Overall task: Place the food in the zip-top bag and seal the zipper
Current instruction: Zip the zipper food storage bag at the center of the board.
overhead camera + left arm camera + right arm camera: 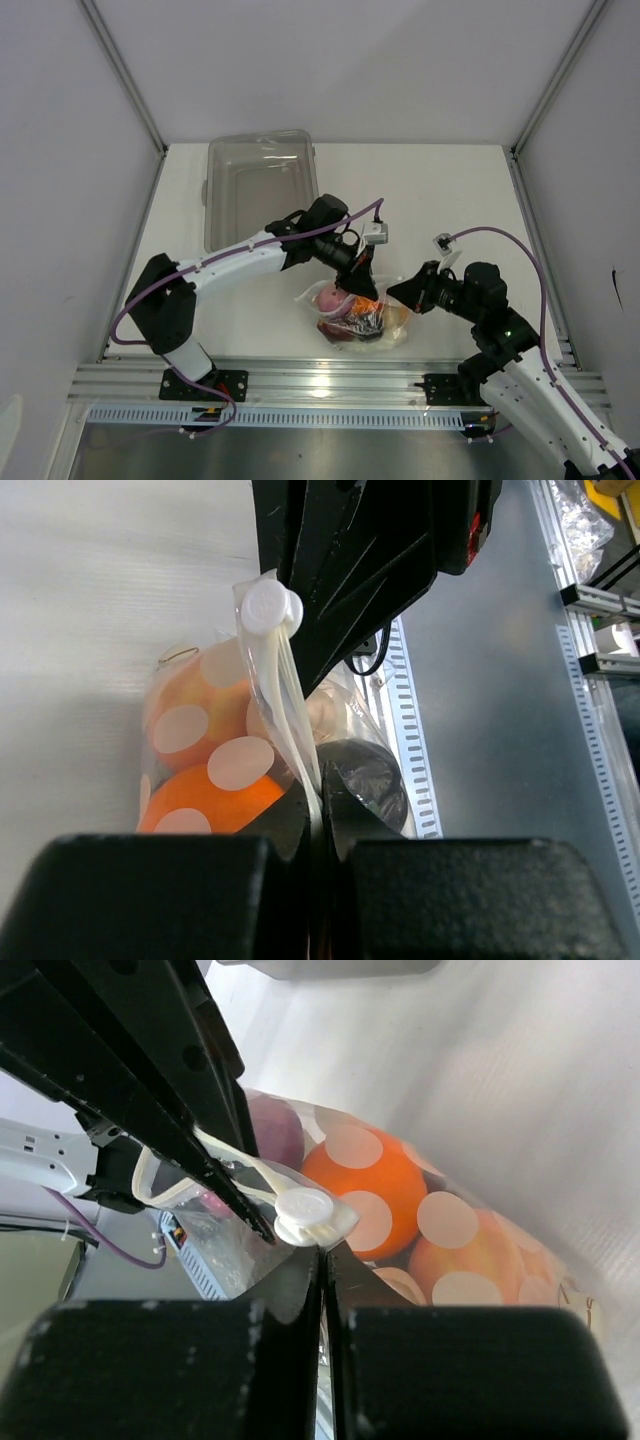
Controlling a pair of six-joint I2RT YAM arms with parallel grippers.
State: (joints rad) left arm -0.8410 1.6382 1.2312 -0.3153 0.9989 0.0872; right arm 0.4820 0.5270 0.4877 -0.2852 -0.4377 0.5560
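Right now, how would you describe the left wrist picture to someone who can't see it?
The left claw pinches the zip-top bag's white zipper; the right claw grips it farther along, by a round tab. An orange and a peach show inside.

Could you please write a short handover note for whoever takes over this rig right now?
Left gripper: shut on the zipper of the zip-top bag.
Right gripper: shut on the same zipper, right at its white slider.
Things: the bag lies on the table between the arms. The food is inside it, including an orange and a peach. The clear bin sits at the back left.
Done: all the food I can see is bagged.
Left: finish the seal past the left grip. I cannot tell how much is closed.
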